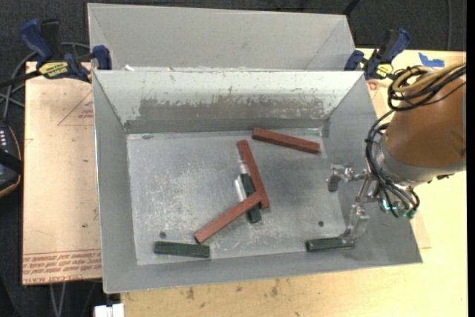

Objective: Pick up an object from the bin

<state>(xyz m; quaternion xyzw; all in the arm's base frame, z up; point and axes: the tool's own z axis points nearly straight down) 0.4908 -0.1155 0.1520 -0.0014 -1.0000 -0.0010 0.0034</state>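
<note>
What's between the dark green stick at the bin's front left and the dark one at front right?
Nothing: the camera view shows bare bin floor between the left dark stick and the right dark stick.

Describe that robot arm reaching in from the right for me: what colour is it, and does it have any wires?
The wrist wears a rounded, smooth orange cover, shaped rather like a dome. Loops of black cables run over the top of it, and a small bundle with a teal bit hangs beneath. At the tip sits a slim pincer of bare silver metal.
</note>
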